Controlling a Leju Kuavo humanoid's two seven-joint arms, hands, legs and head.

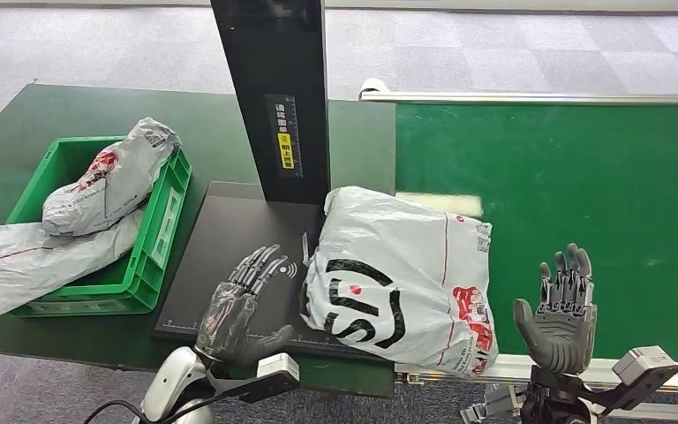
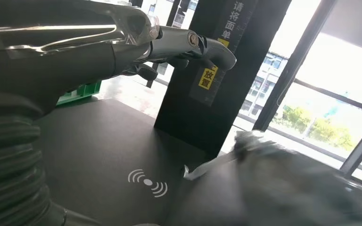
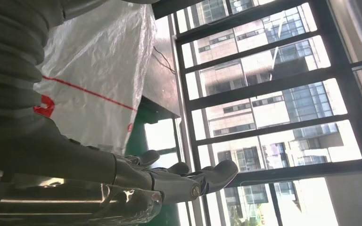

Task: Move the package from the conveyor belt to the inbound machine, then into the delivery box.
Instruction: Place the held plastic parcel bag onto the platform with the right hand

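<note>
A grey plastic package (image 1: 402,278) with black and red print lies half on the black inbound machine plate (image 1: 221,256) and half on the green conveyor belt (image 1: 574,203). My left hand (image 1: 238,305) hovers open over the plate, just left of the package, fingers straight. My right hand (image 1: 561,309) stands open to the package's right, over the belt's near edge, apart from it. The left wrist view shows the package (image 2: 283,188) beside the plate's wireless mark (image 2: 148,182). In the right wrist view the package (image 3: 99,70) lies beyond my open fingers (image 3: 188,176).
The machine's black upright post (image 1: 274,97) rises behind the plate. A green delivery box (image 1: 154,243) at left holds one grey package (image 1: 110,181); another grey package (image 1: 26,261) hangs over its near left side. The belt's metal rail (image 1: 671,371) runs along the near edge.
</note>
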